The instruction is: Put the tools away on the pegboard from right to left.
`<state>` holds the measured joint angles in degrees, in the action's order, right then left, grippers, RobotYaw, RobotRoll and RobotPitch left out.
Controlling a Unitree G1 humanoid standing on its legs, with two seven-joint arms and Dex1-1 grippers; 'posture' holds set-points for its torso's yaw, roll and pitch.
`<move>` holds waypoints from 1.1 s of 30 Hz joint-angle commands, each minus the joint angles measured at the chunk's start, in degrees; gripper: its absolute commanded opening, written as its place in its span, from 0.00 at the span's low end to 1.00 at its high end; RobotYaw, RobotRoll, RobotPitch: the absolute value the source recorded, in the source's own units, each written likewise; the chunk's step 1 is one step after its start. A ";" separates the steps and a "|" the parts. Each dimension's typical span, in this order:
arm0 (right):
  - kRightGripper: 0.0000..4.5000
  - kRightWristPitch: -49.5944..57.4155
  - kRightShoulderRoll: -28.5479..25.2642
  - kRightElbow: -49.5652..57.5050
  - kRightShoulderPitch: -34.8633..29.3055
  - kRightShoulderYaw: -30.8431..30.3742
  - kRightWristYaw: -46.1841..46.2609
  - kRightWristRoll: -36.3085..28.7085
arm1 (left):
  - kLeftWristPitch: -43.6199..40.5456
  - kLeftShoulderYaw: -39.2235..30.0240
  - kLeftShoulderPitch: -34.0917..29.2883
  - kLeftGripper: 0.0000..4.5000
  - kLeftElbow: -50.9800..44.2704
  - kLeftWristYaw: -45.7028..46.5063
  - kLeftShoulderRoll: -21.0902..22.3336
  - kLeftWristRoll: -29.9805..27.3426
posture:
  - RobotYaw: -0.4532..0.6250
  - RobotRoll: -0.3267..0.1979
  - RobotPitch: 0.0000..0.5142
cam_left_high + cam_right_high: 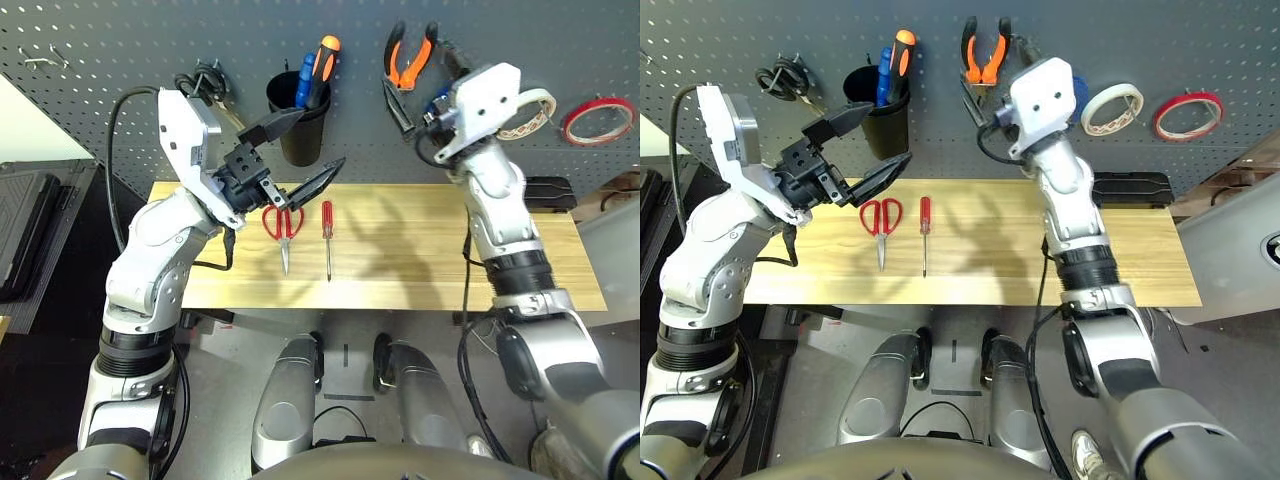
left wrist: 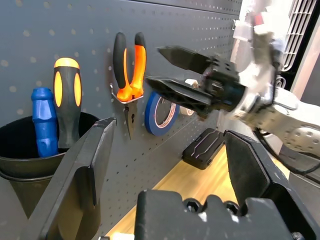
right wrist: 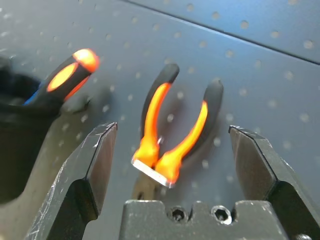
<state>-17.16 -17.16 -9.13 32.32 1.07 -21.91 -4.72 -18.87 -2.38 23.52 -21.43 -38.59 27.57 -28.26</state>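
The orange-and-black-handled pliers (image 3: 170,135) are hanging nose-down on a metal hook of the dark grey pegboard (image 1: 130,50), handles splayed upward, and I am holding my right gripper (image 2: 167,70) just in front of them with its two black fingers spread wide and nothing between them. The thin red tape ring (image 1: 1187,114) is hanging near the pegboard's right edge, with a white tape roll (image 1: 1112,108) beside it and a blue tape roll (image 2: 161,111) next to the pliers. The red-handled scissors (image 1: 284,228) are lying on the wooden bench (image 1: 400,270) near its left end, blades pointing toward its front edge, and the slim red-handled screwdriver (image 1: 327,232) is lying just beside them on the right, parallel and not touching. I am hovering my left gripper (image 1: 295,150) above the bench's back left corner, fingers wide apart and empty. Behind it a black cup (image 1: 300,125) on the pegboard is holding a blue-handled tool (image 2: 44,117) and an orange-and-black-handled screwdriver (image 2: 67,97). Black-handled scissors (image 1: 783,78) are hanging further left. A black case (image 1: 1130,188) is sitting at the bench's back right edge.
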 commanded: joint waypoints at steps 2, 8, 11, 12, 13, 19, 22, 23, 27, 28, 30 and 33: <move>0.99 3.71 -3.99 6.24 -7.09 0.54 -4.02 -1.84 | 1.20 0.81 -2.95 1.00 1.03 0.42 -0.50 2.01 | 0.59 0.62 0.46; 0.99 9.46 -11.20 10.75 -17.83 -2.44 -12.22 -1.38 | 1.84 3.33 -7.18 1.00 2.73 2.52 -2.41 5.82 | 0.58 0.62 0.46; 0.99 10.96 -13.81 10.96 -21.30 -3.80 -15.78 -1.02 | 2.63 4.96 -8.68 1.00 4.64 3.97 -3.75 8.49 | 0.57 0.62 0.46; 0.99 11.12 -14.59 10.81 -22.28 -4.26 -16.83 -0.86 | 2.62 5.46 -9.04 1.00 5.46 4.68 -4.43 9.22 | 0.57 0.62 0.46; 0.99 12.00 -15.44 10.57 -23.32 -4.88 -18.04 -0.66 | 2.04 6.12 -9.35 1.00 6.50 5.71 -5.18 10.19 | 0.57 0.62 0.46; 0.99 14.13 -18.28 10.05 -27.67 -6.46 -21.86 0.29 | -0.24 10.83 -11.83 1.00 11.51 10.35 -8.39 16.34 | 0.56 0.62 0.46; 0.99 15.60 -19.09 9.85 -29.08 -6.56 -22.75 0.83 | -2.60 13.07 -12.03 1.00 13.21 12.86 -9.62 19.43 | 0.56 0.62 0.47; 0.99 16.00 -19.39 9.80 -29.56 -6.63 -22.97 1.16 | -3.21 13.72 -11.87 1.00 13.97 13.66 -10.04 20.40 | 0.56 0.62 0.47; 0.99 17.32 -19.91 9.73 -30.99 -7.03 -23.33 2.46 | -4.55 14.95 -10.72 1.00 17.76 16.24 -12.58 22.85 | 0.55 0.62 0.49; 0.99 17.63 -19.92 9.78 -31.20 -7.21 -23.28 2.78 | -4.79 15.28 -10.14 1.00 19.10 16.56 -13.16 23.42 | 0.55 0.62 0.49; 0.99 18.18 -19.87 9.62 -31.51 -7.59 -23.13 3.50 | -5.16 15.53 -8.83 1.00 21.82 17.11 -14.57 23.98 | 0.55 0.62 0.49; 0.99 18.43 -19.70 9.37 -31.96 -8.19 -22.82 4.64 | -7.76 15.98 -6.11 1.00 26.74 18.42 -16.38 25.30 | 0.54 0.62 0.51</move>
<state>0.72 -36.57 0.67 1.42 -6.18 -44.78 -0.78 -25.09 12.47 17.49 3.18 -20.71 11.67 -4.14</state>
